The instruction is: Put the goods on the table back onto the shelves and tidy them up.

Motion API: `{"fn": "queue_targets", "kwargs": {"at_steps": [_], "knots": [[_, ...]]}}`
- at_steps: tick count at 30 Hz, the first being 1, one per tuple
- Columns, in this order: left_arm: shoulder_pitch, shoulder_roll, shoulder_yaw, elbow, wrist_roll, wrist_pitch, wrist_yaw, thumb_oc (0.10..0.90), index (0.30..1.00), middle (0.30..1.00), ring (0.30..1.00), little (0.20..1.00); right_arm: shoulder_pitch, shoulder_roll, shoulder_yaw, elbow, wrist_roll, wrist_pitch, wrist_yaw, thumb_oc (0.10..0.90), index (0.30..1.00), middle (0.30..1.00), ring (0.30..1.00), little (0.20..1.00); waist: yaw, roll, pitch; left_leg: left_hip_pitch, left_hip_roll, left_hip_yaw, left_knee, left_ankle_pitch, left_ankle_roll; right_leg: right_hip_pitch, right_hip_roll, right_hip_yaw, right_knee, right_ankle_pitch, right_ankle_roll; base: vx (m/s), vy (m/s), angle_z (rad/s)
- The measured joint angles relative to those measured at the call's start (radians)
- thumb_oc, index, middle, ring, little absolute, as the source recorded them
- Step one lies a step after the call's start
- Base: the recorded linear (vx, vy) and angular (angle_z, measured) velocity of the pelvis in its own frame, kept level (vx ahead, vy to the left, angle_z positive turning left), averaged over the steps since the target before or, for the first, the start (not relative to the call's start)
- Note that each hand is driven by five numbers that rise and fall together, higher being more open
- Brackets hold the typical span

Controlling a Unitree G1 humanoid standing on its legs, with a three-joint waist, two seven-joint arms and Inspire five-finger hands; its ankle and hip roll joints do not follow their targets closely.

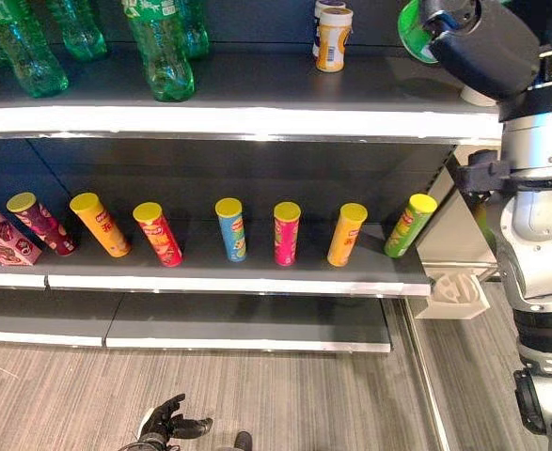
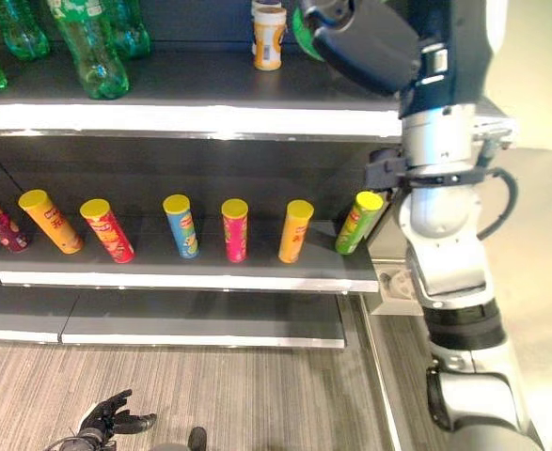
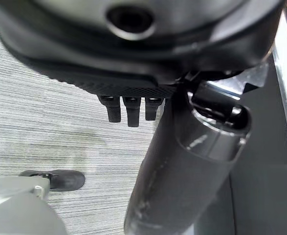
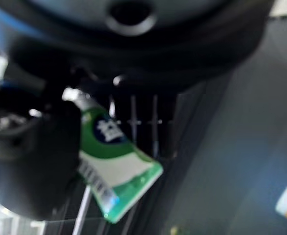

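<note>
At top shelf [image 1: 257, 120], right hand [image 1: 482, 47] clutches green container [image 4: 115, 166], label visible from wrist; left hand [image 1: 167, 423] relaxed low

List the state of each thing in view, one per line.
Right hand: raised at the top shelf, shut on a green item.
Left hand: low over the floor, fingers relaxed, holding nothing.
Tubes: upright in a row on the middle shelf.
Green bottles: standing on the top shelf.
Yellow jar: upright, top shelf.

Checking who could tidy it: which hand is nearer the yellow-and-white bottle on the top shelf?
Right. The right hand is up at the top shelf, just beside the yellow-and-white bottle; the left hand hangs low, near the floor.
</note>
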Motion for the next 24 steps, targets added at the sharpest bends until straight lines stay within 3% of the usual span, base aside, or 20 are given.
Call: {"fn": "queue_targets", "kwargs": {"at_steps": [2, 4, 6, 10, 17, 24], "knots": [[0.001, 0.01, -0.002, -0.001, -0.002, 0.001, -0.001, 0.8, 0.9, 0.9, 0.9, 0.9, -0.002, -0.02, 0.027, 0.031, 0.023, 0.016, 0.014, 0.4, 0.3, 0.3, 0.3, 0.3, -0.003, 0.001, 0.003, -0.007, 0.019, -0.017, -0.003, 0.009, 0.01, -0.046, 0.015, 0.117, 0.033, -0.052, 0.036, -0.02, -0.07, 0.06], [-0.001, 0.024, -0.001, 0.014, -0.004, 0.0, 0.001, 0.8, 0.9, 0.9, 0.9, 0.9, -0.064, -0.023, 0.09, 0.1, 0.026, 0.017, 0.017, 0.4, 0.3, 0.3, 0.3, 0.3, -0.005, -0.02, 0.0, -0.018, 0.011, -0.026, -0.004, 0.014, 0.002, -0.043, 0.054, 0.202, -0.049, -0.047, 0.043, 0.04, -0.099, 0.18], [-0.003, 0.02, 0.001, 0.026, -0.012, -0.004, 0.002, 0.8, 0.9, 0.9, 0.9, 0.9, -0.122, -0.026, 0.14, 0.197, 0.029, 0.03, 0.015, 0.4, 0.3, 0.3, 0.3, 0.3, 0.0, -0.014, -0.005, -0.009, 0.019, -0.045, -0.021, 0.028, -0.016, 0.003, 0.08, 0.186, -0.122, -0.021, 0.025, 0.08, -0.095, 0.27], [0.037, 0.005, 0.005, 0.027, -0.059, -0.008, 0.006, 0.8, 0.9, 0.9, 0.9, 0.9, -0.178, -0.039, 0.191, 0.337, 0.031, 0.071, 0.016, 0.4, 0.3, 0.3, 0.3, 0.3, 0.029, -0.006, -0.007, -0.007, 0.057, -0.059, -0.036, 0.045, -0.038, 0.005, 0.127, 0.177, -0.121, -0.028, 0.01, 0.04, -0.076, 0.1], [0.059, -0.009, 0.006, 0.033, -0.084, 0.001, 0.007, 0.8, 0.9, 0.9, 0.9, 0.9, -0.182, -0.044, 0.192, 0.387, 0.032, 0.102, 0.016, 0.4, 0.3, 0.3, 0.3, 0.3, 0.04, -0.005, -0.007, -0.029, 0.053, -0.099, -0.036, 0.05, -0.045, 0.008, 0.129, 0.135, -0.121, -0.03, 0.005, 0.03, -0.034, 0.18], [0.045, -0.013, 0.007, 0.037, -0.091, 0.0, 0.011, 0.8, 0.9, 0.9, 0.9, 0.9, -0.209, -0.025, 0.224, 0.524, 0.071, 0.109, 0.027, 0.4, 0.3, 0.3, 0.3, 0.3, 0.084, -0.007, -0.008, -0.041, 0.044, -0.14, -0.036, 0.056, -0.048, 0.024, 0.128, 0.091, -0.12, -0.035, 0.002, 0.02, 0.015, 0.19]]}}
